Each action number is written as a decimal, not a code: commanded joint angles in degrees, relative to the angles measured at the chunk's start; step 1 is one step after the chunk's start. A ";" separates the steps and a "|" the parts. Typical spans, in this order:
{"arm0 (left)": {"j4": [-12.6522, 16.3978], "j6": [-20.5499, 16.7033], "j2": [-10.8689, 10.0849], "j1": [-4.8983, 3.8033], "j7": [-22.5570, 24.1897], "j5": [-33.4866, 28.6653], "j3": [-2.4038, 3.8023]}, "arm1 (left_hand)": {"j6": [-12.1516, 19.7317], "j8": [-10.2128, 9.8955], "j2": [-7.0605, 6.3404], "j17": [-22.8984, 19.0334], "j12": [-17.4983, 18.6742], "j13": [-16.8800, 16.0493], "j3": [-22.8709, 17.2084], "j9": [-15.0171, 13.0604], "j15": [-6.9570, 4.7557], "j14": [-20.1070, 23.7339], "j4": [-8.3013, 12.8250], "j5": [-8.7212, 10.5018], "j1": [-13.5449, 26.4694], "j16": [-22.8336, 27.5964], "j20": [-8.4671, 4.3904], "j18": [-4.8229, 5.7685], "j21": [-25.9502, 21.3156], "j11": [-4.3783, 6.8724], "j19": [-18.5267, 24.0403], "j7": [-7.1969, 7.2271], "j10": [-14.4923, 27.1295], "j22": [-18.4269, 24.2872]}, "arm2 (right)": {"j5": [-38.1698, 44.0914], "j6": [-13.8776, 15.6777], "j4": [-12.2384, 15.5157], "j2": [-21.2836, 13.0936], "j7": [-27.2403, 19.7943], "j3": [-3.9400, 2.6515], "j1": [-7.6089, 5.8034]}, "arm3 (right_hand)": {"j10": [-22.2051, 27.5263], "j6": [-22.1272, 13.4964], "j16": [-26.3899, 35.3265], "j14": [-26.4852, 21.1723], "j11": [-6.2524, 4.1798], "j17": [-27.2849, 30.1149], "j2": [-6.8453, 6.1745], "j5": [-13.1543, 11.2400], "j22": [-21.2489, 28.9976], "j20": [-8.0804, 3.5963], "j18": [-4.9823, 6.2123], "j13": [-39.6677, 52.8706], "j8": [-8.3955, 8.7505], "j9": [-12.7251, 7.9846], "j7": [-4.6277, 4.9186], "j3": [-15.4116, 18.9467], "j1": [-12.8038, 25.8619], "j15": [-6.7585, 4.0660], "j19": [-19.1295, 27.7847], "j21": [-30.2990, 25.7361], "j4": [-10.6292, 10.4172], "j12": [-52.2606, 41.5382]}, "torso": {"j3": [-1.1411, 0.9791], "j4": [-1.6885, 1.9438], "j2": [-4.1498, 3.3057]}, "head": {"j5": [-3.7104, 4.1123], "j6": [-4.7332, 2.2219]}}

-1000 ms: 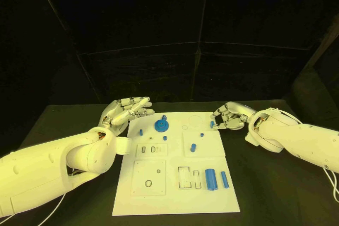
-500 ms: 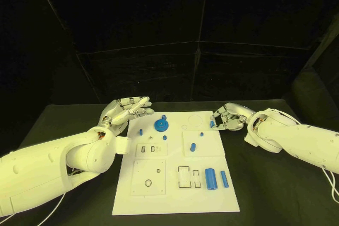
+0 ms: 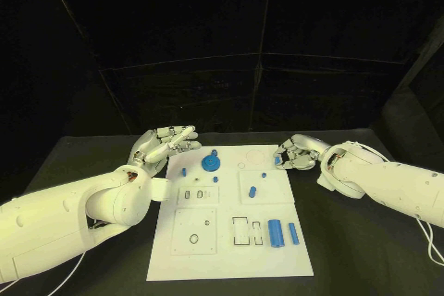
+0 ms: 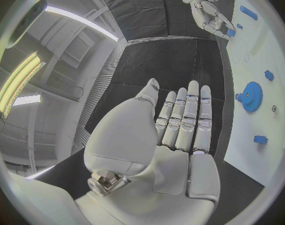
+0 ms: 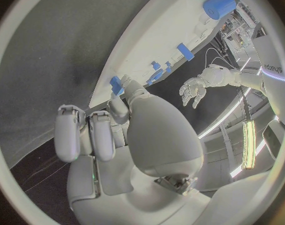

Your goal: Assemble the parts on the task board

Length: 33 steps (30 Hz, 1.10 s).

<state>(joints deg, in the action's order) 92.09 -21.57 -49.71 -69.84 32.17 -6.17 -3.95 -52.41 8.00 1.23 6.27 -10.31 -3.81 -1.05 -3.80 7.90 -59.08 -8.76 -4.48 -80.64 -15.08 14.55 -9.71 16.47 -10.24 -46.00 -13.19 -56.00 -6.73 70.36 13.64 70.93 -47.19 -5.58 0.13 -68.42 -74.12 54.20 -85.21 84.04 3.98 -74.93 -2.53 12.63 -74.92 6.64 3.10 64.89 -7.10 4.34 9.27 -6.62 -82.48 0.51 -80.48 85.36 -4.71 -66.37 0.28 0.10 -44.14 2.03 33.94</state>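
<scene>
The right hand (image 3: 294,153) hides most of a small blue peg (image 3: 278,160) at the far right edge of the white task board (image 3: 231,244); the right wrist view shows the peg by the fingertips (image 5: 117,104), not yet pinched, other fingers curled. The left hand (image 3: 167,145) hovers by the board's far left corner, flat, fingers straight and together, holding nothing. On the matte board lie a toothed blue gear (image 3: 212,162), short blue pegs and two blue cylinders (image 3: 276,232) near the front.
</scene>
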 commanded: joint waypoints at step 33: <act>-0.03 0.44 -0.05 -0.05 0.10 0.13 0.04 | -0.27 -0.25 0.12 -0.08 0.32 0.07 -0.04 0.06 0.04 -0.21 0.33 0.06 -0.45 0.25 0.11 -0.85 0.15 -0.08 -0.35 -0.05 -0.22 0.09 | 0.44 2.60 -0.33 0.51 0.44 -0.02 0.06 | -1.52 4.95 -0.21 3.76 -1.21 -4.50 3.42 -2.00 -3.62 -1.07 -0.55 1.07 -1.48 0.04 -1.56 -3.06 -0.91 -1.60 -0.94 0.44 0.75 -1.17 | -0.04 -0.03 0.02 | 0.09 0.35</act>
<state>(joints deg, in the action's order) 92.00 -21.59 -49.76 -69.83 32.04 -6.18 -3.96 -52.41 8.00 1.23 6.28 -10.32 -3.81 -1.05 -3.81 7.90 -59.08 -8.77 -4.48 -80.64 -15.09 14.55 -9.71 16.47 -10.24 -46.00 -13.19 -56.00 -6.74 70.62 14.04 70.43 -46.64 -5.04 0.12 -68.28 -75.25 58.77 -85.21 84.05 2.85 -74.93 0.12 10.79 -74.91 5.83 3.10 65.89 -8.12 4.19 7.81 -9.44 -83.17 -0.74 -81.30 85.64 -3.90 -67.22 0.24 0.10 -44.10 2.16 34.26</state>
